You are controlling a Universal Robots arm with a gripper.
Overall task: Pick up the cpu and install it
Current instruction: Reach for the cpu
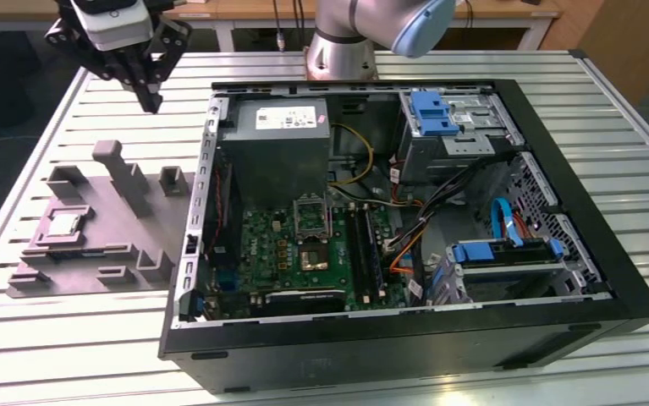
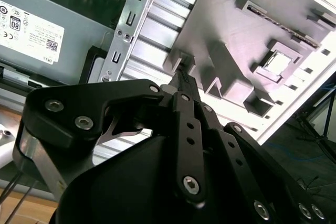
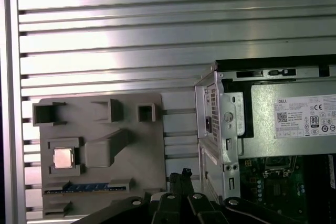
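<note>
The cpu (image 1: 64,224) is a small silvery square lying flat in a recess of the grey plastic fixture (image 1: 110,254), on the table at the exterior view's left. Both wrist views show the cpu (image 2: 276,62) (image 3: 63,158) seated in the fixture (image 2: 231,30) (image 3: 136,156). My gripper (image 1: 151,103) hangs high above the table, beyond the fixture's far end and beside the computer case. Its fingers (image 2: 184,80) (image 3: 181,176) meet at the tips, shut on nothing. The metal-framed socket (image 1: 310,216) sits on the green board inside the case.
The open black computer case (image 1: 595,254) fills the middle and right of the slatted metal table (image 1: 30,338). Inside are a grey power supply (image 1: 284,135), cables and blue drive brackets (image 1: 431,110). The case's metal wall (image 3: 215,124) stands close beside the fixture.
</note>
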